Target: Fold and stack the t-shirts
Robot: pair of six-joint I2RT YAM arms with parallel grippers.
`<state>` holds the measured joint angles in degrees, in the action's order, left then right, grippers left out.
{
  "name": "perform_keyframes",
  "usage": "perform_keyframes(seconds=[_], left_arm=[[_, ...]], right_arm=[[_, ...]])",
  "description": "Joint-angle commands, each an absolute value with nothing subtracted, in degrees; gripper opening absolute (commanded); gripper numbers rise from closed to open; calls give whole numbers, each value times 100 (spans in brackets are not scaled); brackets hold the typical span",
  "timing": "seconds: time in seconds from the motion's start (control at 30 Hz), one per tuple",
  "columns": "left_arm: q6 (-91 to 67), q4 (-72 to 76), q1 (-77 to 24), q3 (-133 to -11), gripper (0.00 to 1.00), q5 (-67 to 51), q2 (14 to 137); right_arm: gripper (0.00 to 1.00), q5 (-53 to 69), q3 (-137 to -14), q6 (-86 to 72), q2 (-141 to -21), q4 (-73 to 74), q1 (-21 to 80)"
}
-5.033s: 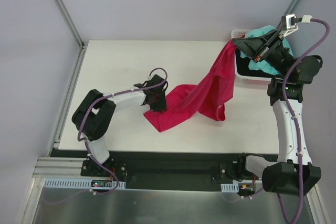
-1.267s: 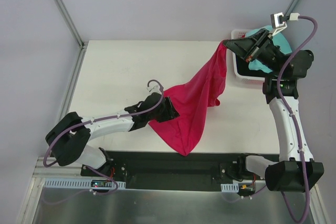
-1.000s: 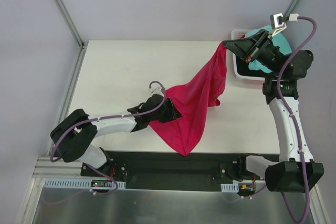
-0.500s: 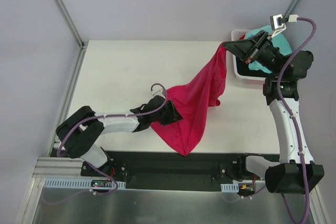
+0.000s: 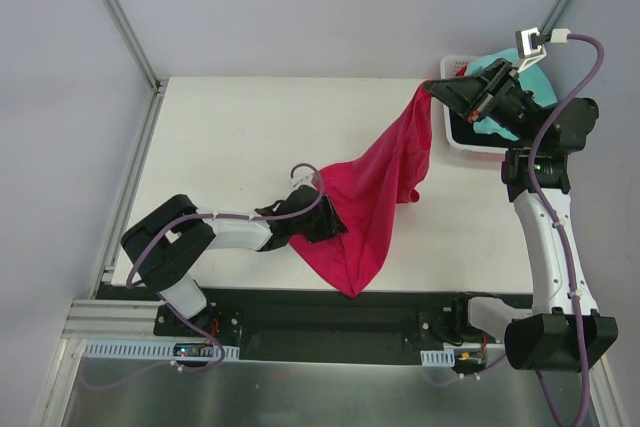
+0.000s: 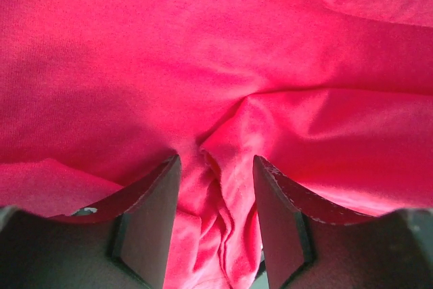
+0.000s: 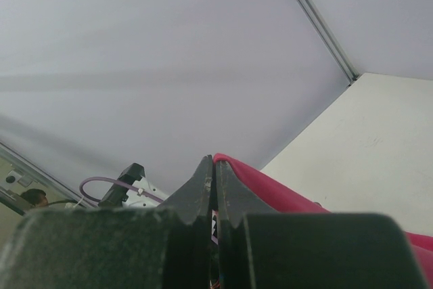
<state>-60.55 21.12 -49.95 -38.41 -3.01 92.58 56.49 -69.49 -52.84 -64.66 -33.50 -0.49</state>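
The large magenta-pink t-shirt (image 5: 385, 187) hangs from my right gripper (image 5: 432, 87), which is raised over the table's back right and shut on a corner of it (image 7: 270, 187). The shirt drapes down left to the table, and a point of it hangs over the front edge. My left gripper (image 5: 325, 227) is pressed into the shirt's lower left part. In the left wrist view its fingers (image 6: 152, 208) stand apart, with loose folds of pink cloth (image 6: 216, 45) between them. A teal-mint shirt (image 5: 500, 59) lies in the basket, with a bit of red cloth (image 5: 460, 69) beside it.
The white plastic basket (image 5: 462, 142) stands at the table's back right corner, under my right arm. The white table (image 5: 220, 137) has metal frame posts at its back corners. A black rail runs along the front edge.
My left arm's elbow has swung rightward, toward the shirt, while its gripper stayed in the cloth. The right gripper holds the shirt corner in the same raised place.
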Motion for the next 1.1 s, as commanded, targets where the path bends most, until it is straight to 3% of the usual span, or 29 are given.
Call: perform_keyframes(seconds=[0.0, 0.4, 0.5, 0.67, 0.8, 0.9, 1.07], left_arm=[[-6047, 2355, -5062, -4043, 46, -439, 9439], [-6038, 2505, -5062, -4149, 42, -492, 9615], [-6029, 2505, -5062, -4175, 36, -510, 9668], [-6012, 2496, -5062, -4192, 17, -536, 9694], [-5977, 2452, -5062, -4192, 15, -501, 9703], [-5933, 2356, -5062, -4245, 0, -475, 9703], [-5048, 83, -4992, -5043, 0, 182, 8958]], right_arm=[[1, 5748, -7049, -5212, -6267, -3560, -17], [1, 5827, -7005, -5195, -6205, -3542, -9], [1, 5845, -7005, -5194, -6196, -3533, -9], [1, 5854, -6987, -5194, -6161, -3533, -9], [1, 5897, -6979, -5186, -6135, -3533, -9], [1, 5906, -6935, -5159, -6117, -3525, -9], [1, 5889, -6759, -4835, -6100, -3069, -9]])
